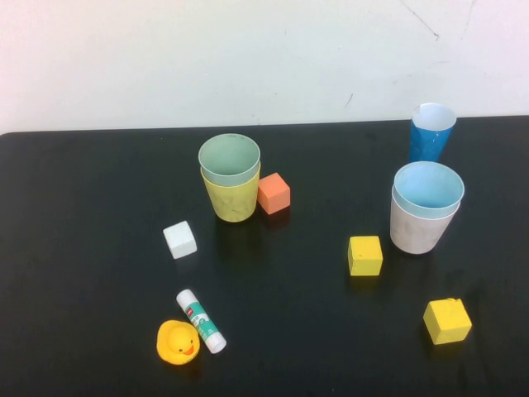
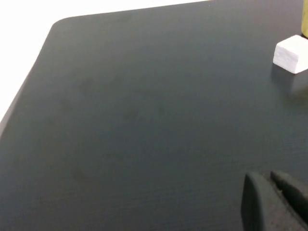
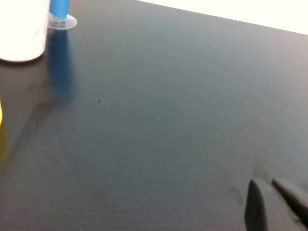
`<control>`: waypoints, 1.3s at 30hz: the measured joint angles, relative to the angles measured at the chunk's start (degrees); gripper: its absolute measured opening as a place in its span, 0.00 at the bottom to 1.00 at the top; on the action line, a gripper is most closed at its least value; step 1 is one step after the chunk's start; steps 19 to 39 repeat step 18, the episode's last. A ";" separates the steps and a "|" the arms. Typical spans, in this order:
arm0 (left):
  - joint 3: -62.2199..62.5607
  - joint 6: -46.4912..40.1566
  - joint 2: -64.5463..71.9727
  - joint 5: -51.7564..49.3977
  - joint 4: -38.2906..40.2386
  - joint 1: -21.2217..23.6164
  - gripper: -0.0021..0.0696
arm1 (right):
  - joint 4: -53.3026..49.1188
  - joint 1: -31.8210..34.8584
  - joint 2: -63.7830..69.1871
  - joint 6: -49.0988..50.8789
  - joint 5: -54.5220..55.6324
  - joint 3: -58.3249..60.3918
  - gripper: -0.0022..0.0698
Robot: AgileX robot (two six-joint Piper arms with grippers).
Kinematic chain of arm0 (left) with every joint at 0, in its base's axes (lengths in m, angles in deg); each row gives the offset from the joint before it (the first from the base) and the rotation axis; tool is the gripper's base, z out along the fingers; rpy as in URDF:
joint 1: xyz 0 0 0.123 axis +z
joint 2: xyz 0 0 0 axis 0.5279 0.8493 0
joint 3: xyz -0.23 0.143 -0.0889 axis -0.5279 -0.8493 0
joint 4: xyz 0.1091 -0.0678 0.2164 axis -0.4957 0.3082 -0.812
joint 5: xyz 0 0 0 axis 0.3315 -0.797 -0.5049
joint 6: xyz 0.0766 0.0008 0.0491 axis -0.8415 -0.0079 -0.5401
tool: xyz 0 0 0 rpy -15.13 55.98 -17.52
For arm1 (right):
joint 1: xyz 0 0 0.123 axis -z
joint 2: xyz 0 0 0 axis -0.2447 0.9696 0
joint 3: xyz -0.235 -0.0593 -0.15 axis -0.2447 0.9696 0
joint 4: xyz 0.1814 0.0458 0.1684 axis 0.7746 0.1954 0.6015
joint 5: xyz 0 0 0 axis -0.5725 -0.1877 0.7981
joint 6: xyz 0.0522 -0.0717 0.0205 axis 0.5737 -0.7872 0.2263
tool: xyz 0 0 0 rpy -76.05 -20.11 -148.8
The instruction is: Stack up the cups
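Currently, two separate pairs of nested cups are seen on the black table (image 1: 83,248): the pale green cup (image 1: 229,157) is seated inside the yellow cup (image 1: 232,198) toward the left of centre, and the light blue cup (image 1: 427,187) is seated inside the pale pink cup (image 1: 420,227) well apart to the right. An orange cube (image 1: 274,193) is set just beside the yellow cup, touching or nearly so, and a narrower blue cup (image 1: 431,132) stands behind the pink pair. A white block (image 1: 180,240), two yellow blocks (image 1: 365,255) and (image 1: 447,321), a glue stick (image 1: 201,320) and a rubber duck (image 1: 177,342) are scattered nearer the front. Neither arm appears in the high view. The left gripper (image 2: 270,185) is shown well above bare table with its fingers pressed together and nothing held, the white block lying off ahead of it; the right gripper (image 3: 270,190) is likewise closed and empty above bare table, with the pink cup's base and the blue cup's foot further off. The task is judged to be partly done, with the joining of the two pairs remaining. For that, one pair would need to be gripped by its rim or wall, lifted clear, carried across without the cube being knocked, and lowered squarely into the other pair.
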 joint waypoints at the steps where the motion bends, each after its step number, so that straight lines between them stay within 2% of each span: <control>1: 0.00 0.00 0.00 0.00 0.00 0.00 0.03 | 0.00 0.00 0.00 0.00 0.00 0.00 0.03; 39: 0.00 0.00 0.00 0.00 0.00 0.00 0.03 | 3.14 0.00 0.00 1.12 -0.33 -0.09 0.03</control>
